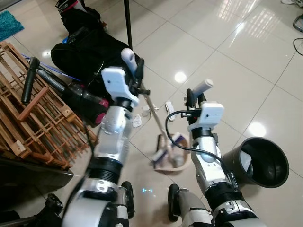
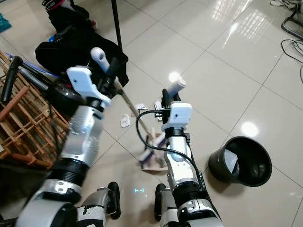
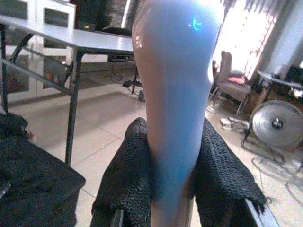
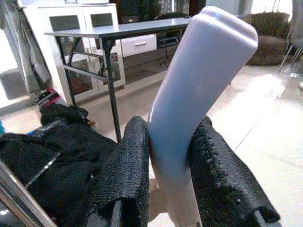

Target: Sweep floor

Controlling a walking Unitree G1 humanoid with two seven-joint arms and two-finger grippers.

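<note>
White paper scraps (image 1: 137,122) litter glossy tiles beside the beige dustpan (image 1: 170,158); left gripper (image 3: 173,165) clamps the broom handle (image 3: 176,94), right gripper (image 4: 168,163) the pan handle (image 4: 196,94), black bin (image 1: 262,161) waiting

Seen from the robot's head, looking down at a glossy pale tiled floor (image 2: 213,85). The 2 silver arms reach forward. The left gripper (image 2: 105,64) is closed around the white grip of a broom (image 2: 127,101), whose thin shaft slants down to a dustpan (image 2: 152,158) on the tiles. The right gripper (image 2: 169,93) clasps the dustpan's upright white handle. Crumpled paper scraps (image 2: 125,121) lie near the shaft. A black bucket (image 2: 241,163) stands upright at right. A wooden rack (image 2: 23,127) and black bag (image 2: 71,45) sit at left.
</note>
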